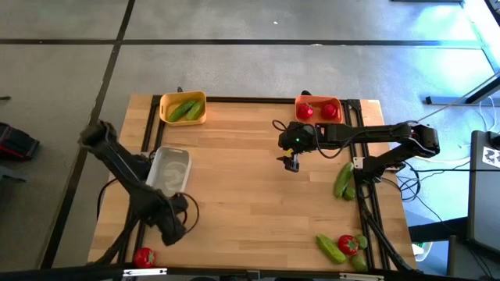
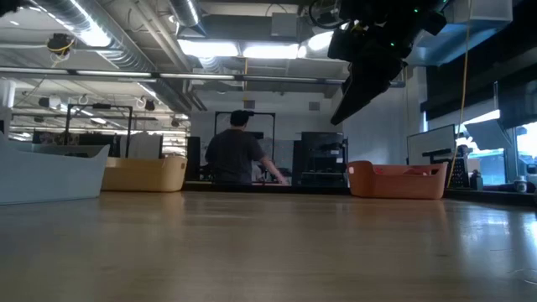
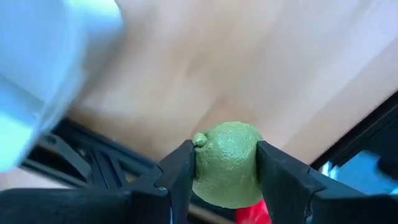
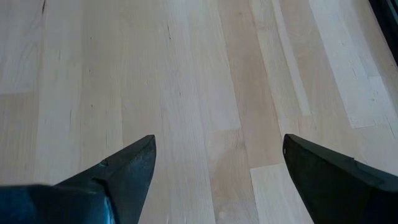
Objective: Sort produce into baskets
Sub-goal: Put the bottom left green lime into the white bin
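Wooden-plank surface point(image 1: 250, 195) mid-sort, two bins along its far side.

Left hand point(image 3: 225, 180), near the whitish translucent tray point(image 1: 170, 170), pinches a small round green lime-like piece point(image 3: 227, 163) at its middle; it looks light, firm, dimpled. Right hand point(image 4: 217, 168) hangs wide open, empty, beside the orange bin point(image 1: 319, 108).

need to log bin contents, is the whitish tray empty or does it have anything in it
Empty, as far as the high view shows: the whitish tray shows only its pale floor. The lime is shut in the left gripper, not in it.
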You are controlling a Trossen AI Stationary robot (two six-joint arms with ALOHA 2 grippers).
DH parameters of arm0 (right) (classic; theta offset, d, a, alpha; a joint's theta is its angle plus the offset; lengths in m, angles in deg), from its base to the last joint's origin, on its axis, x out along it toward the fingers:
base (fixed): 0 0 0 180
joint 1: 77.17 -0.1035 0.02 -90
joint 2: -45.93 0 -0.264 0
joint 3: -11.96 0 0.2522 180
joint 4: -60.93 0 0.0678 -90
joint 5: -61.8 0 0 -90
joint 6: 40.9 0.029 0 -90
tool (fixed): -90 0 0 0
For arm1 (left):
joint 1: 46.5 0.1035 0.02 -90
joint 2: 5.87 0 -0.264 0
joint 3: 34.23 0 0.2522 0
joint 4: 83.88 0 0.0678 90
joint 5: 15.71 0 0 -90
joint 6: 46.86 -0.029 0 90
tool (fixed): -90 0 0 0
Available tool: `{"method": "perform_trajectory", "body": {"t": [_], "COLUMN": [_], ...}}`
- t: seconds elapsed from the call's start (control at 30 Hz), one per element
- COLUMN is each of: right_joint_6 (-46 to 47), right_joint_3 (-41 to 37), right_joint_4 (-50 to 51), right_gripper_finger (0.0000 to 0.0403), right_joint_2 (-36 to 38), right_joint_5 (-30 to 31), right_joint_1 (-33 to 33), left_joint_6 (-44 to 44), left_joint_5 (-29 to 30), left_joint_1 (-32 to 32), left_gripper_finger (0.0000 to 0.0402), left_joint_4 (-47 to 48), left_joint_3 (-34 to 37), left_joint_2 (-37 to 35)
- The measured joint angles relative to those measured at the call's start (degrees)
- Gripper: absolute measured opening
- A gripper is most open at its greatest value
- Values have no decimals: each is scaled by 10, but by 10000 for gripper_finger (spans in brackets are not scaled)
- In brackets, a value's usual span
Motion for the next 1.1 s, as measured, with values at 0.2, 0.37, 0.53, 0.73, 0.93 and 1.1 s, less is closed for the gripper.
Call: {"method": "perform_trajectory", "body": {"t": [0.2, 0.37, 0.53, 0.73, 0.93, 1.1], "right_joint_6": [0, 0, 0, 0, 0, 0], "right_joint_3": [0, 0, 0, 0, 0, 0], "right_joint_4": [0, 0, 0, 0, 0, 0], "right_gripper_finger": [339, 339, 339, 339, 339, 339], "right_joint_2": [0, 0, 0, 0, 0, 0], "right_joint_5": [0, 0, 0, 0, 0, 0], "right_joint_1": [0, 0, 0, 0, 0, 0], "left_joint_6": [36, 43, 55, 59, 91, 89], "left_joint_5": [120, 194, 252, 313, 331, 315], "left_joint_1": [25, 49, 75, 94, 98, 98], "left_gripper_finger": [154, 154, 155, 155, 155, 155], "left_joint_4": [55, 110, 185, 205, 187, 95], "left_joint_3": [0, 0, 0, 7, 76, 129], "left_joint_2": [-72, -108, -113, -110, -110, -110]}}
